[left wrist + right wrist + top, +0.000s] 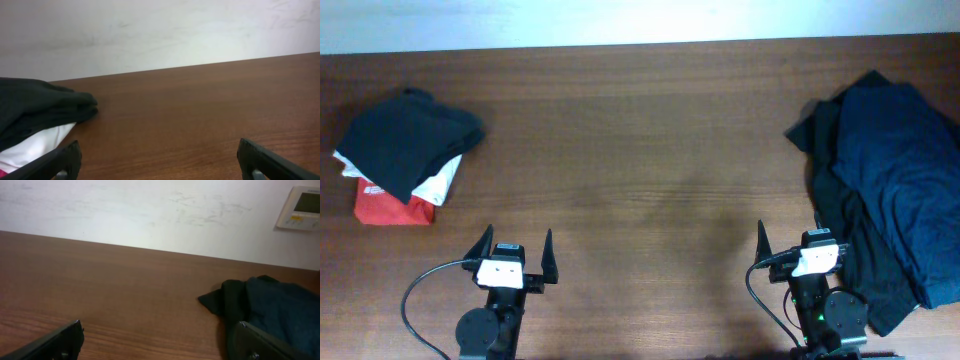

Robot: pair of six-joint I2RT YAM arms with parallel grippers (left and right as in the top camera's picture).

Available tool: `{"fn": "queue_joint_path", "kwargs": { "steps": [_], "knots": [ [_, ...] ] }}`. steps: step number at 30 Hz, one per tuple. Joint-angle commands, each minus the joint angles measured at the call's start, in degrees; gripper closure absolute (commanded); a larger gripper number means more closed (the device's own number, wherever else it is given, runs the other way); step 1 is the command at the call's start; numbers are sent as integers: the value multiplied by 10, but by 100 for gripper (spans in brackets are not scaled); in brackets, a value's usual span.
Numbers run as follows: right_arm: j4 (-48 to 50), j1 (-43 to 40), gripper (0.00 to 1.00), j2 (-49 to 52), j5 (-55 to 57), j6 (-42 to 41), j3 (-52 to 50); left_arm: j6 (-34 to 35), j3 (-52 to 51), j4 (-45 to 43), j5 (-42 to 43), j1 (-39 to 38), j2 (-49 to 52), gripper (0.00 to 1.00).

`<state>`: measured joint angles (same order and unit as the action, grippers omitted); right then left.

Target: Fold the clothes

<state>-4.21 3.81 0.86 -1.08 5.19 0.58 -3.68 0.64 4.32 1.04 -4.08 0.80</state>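
The step in hand looks to be lifting the navy shirt [905, 180] off its heap, and the job is best done by pinching only its top layer at an outer edge, so the black garment [850, 245] beneath is not dragged along. It should then be spread flat on the bare desk [640, 150] to the left of the right gripper [790, 242].

That gripper is released and holds nothing. The heap lies ahead of it and to its right, and the black cloth's edge is just beside its right finger; I cannot tell if they touch. Well left of it, the left gripper [515, 245] also stands released, with a folded stack [405, 150] beyond.
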Motion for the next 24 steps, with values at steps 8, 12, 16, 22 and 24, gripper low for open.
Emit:
{"fn": "queue_joint_path", "kwargs": {
  "steps": [8, 12, 16, 22, 24],
  "knots": [
    [-3, 3, 1, -1, 1, 4, -3, -11, -1, 4, 2, -2, -4, 1],
    [-3, 3, 1, -1, 1, 4, -3, -11, -1, 4, 2, -2, -4, 1],
    [-3, 3, 1, -1, 1, 4, -3, -11, -1, -5, 2, -2, -5, 1],
    [-3, 3, 1, -1, 1, 4, -3, -11, -1, 3, 2, -2, -5, 1],
    [-3, 3, 1, -1, 1, 4, -3, -11, -1, 3, 2, -2, -5, 1]
  ]
}}
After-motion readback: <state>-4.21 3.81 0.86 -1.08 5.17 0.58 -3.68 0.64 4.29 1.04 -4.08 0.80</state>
